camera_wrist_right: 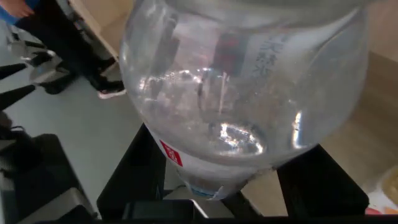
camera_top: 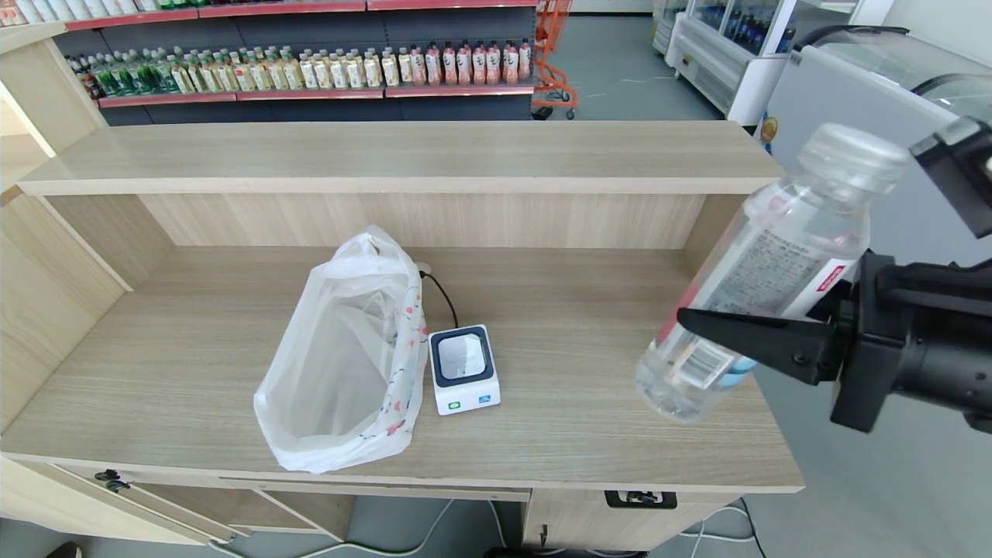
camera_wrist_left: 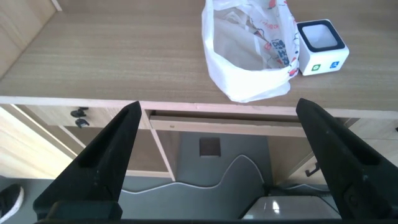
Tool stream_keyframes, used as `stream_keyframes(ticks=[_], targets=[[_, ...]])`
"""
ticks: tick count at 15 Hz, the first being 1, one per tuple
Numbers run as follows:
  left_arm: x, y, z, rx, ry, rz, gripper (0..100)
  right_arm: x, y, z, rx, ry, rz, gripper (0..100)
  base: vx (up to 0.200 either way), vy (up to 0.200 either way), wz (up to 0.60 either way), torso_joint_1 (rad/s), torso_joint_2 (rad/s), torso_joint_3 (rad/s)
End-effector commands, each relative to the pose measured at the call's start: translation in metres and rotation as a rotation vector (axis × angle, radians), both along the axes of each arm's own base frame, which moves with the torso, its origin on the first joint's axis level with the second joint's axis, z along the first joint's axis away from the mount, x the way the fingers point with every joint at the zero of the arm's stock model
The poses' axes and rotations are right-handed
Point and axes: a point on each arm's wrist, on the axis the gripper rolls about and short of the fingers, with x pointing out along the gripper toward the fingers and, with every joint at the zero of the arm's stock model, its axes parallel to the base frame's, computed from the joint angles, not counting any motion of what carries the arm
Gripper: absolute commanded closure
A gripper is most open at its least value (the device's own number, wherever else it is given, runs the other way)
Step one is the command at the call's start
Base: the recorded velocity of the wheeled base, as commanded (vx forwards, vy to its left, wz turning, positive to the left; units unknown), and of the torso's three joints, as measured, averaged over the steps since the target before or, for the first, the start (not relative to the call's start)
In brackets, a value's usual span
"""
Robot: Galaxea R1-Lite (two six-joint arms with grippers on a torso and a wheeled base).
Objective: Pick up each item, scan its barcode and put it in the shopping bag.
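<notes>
Right gripper (camera_top: 744, 325) is clamping a tilted clear bottle (camera_top: 775, 263) over the right end of the counter (camera_top: 589, 341). Left gripper (camera_wrist_left: 217, 109) is hanging wide open by the counter's front edge. Mid-counter, a shopping bag (camera_top: 341, 364) is lying open, a scanner (camera_top: 463, 369) sitting just beside it.

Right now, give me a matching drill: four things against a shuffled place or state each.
1 water bottle
2 shopping bag
3 scanner
4 left gripper

A open, in front of the counter
B held tilted in the air, off the counter's right end
C mouth open, on the counter
D on the counter, just right of the bag

Pairs: 1-B, 2-C, 3-D, 4-A
</notes>
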Motion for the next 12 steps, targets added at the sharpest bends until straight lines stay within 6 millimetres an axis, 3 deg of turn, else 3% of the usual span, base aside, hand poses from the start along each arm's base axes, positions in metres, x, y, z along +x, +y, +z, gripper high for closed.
stream_keyframes(ticks=[1,4,8,9,12], targets=[[0.000,0.000,0.000,0.000,0.000,0.000,0,0.023,-0.023,-0.012,-0.146,-0.028,-0.289,100,0.000,0.000,0.00,0.000,0.00,0.000],[0.000,0.000,0.000,0.000,0.000,0.000,0,0.031,-0.025,-0.019,-0.263,-0.114,-0.344,100,0.000,0.000,0.00,0.000,0.00,0.000],[0.000,0.000,0.000,0.000,-0.002,0.000,0,0.057,-0.032,-0.024,-0.388,-0.239,-0.411,100,0.000,0.000,0.00,0.000,0.00,0.000],[0.000,0.000,0.000,0.000,0.000,0.000,0,0.072,-0.033,-0.029,-0.415,-0.299,-0.435,100,0.000,0.000,0.00,0.000,0.00,0.000],[0.000,0.000,0.000,0.000,0.000,0.000,0,0.077,-0.033,-0.039,-0.457,-0.351,-0.441,100,0.000,0.000,0.00,0.000,0.00,0.000]])
